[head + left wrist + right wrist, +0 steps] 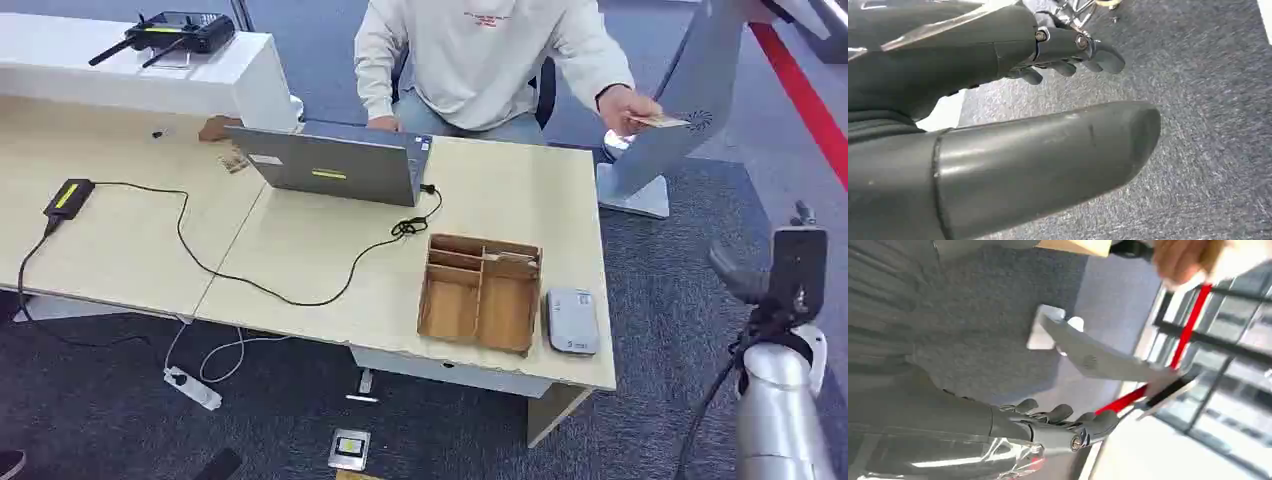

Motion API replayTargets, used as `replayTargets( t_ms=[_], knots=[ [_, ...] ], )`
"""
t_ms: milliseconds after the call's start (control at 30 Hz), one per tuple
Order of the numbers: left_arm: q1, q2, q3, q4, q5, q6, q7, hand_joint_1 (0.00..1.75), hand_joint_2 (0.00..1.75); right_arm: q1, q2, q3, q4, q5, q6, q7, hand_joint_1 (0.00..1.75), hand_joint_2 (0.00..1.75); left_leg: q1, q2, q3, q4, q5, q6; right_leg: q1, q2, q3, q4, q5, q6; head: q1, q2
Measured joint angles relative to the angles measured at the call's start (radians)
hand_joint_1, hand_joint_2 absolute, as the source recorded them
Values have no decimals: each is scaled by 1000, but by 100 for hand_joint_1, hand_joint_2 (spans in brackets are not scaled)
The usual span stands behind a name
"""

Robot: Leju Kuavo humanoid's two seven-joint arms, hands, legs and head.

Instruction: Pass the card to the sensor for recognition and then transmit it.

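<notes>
Judging from these views, I'd say the task has barely started: the small tan card (660, 121) is pinched in the hand (628, 106) of the person in the cream sweatshirt (480, 55), held out past the far right corner of the pale wooden desk (300, 240) toward my side. I hold nothing yet. Taking the card, showing it to the flat grey sensor box (571, 320) lying just beside the brown wooden compartment tray (481, 291), and passing it on all remain, as I read it.

My right hand (770, 270) is raised off the desk's right edge, well apart from the card, with the silver forearm below it. In the right wrist view that hand (1058, 422) has its dark fingers (1098, 419) loosely extended and slightly curled, gripping nothing; the slanted grey stand (1098, 357) lies ahead.

My left hand (1063, 55) hangs over grey carpet (1208, 125), fingers (1108, 57) gently curled but parted from the thick thumb, empty.
</notes>
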Motion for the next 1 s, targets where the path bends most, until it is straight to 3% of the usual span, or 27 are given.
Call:
replayTargets(
  t_ms=[500,1000],
  knots=[
    [-8,0,-44,1,-39,2,-16,0,0,-181,35,239,13,459,9,-10,0,175,1,-1,-1,0,0,0,1,-1,-1,0,0,0,1,0],
    [-13,-9,-74,3,-41,-8,-7,0,0,-399,124,448,311,668,-93,-6,0,175,0,-1,-2,0,0,0,1,-1,-2,0,0,0,0,0]
  ],
)
